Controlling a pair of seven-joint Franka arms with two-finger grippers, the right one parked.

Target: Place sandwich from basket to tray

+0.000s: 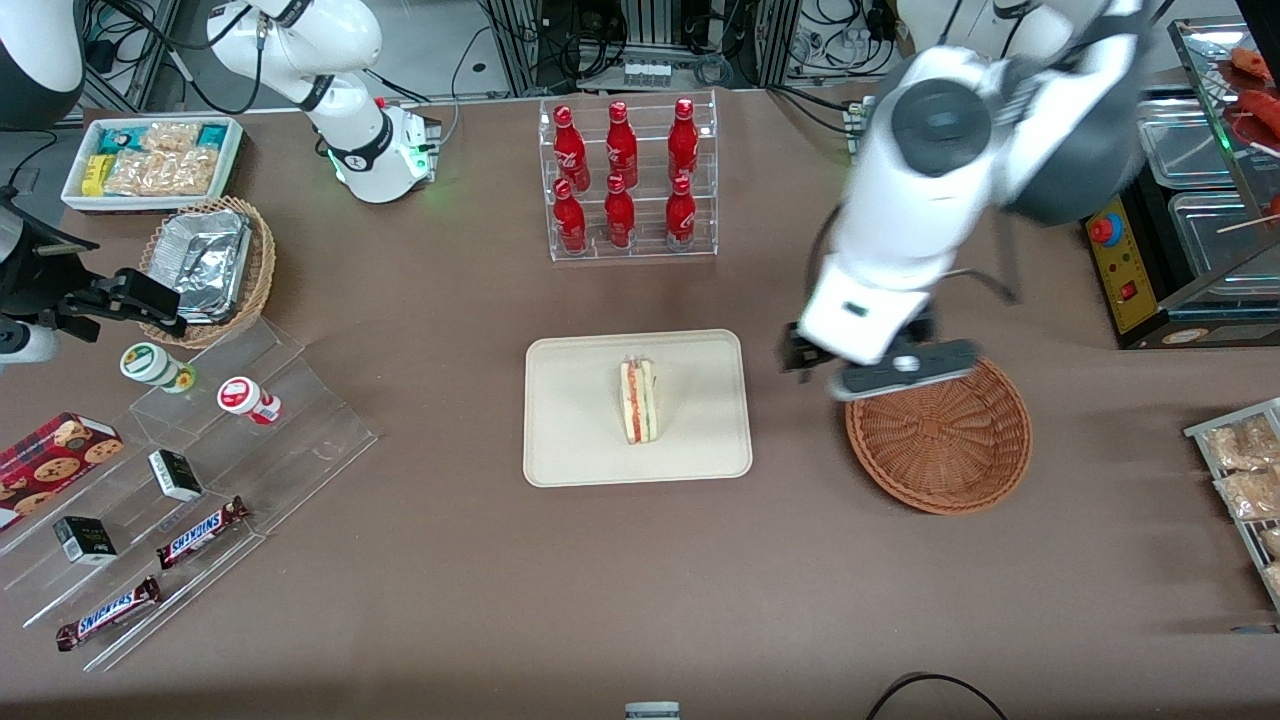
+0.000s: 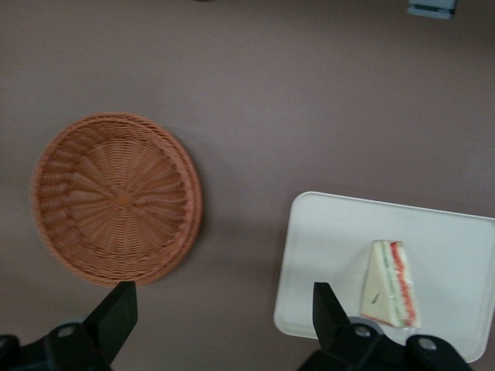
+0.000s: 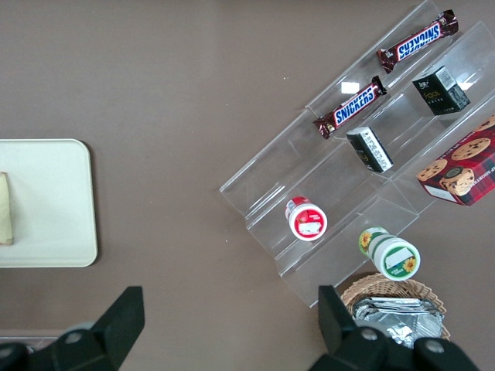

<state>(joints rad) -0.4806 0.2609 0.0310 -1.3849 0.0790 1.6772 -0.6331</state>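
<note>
The sandwich (image 1: 638, 401) lies on the cream tray (image 1: 570, 440), a pale wedge with red and green filling; it also shows in the left wrist view, sandwich (image 2: 390, 283) on tray (image 2: 325, 255). The reddish-brown wicker basket (image 1: 945, 450) holds nothing; the same basket (image 2: 116, 197) shows in the wrist view. My left gripper (image 1: 860, 368) hangs high over the table between tray and basket, above the basket's rim farthest from the front camera. It is open (image 2: 224, 309), with nothing between its fingers (image 2: 114, 313).
A clear rack of red bottles (image 1: 625, 180) stands farther from the front camera than the tray. Snack shelves (image 1: 180, 480), a tan basket of foil trays (image 1: 205, 262) and a white snack box (image 1: 150, 160) lie toward the parked arm's end. A warmer cabinet (image 1: 1190, 230) and packet rack (image 1: 1245, 480) lie toward the working arm's end.
</note>
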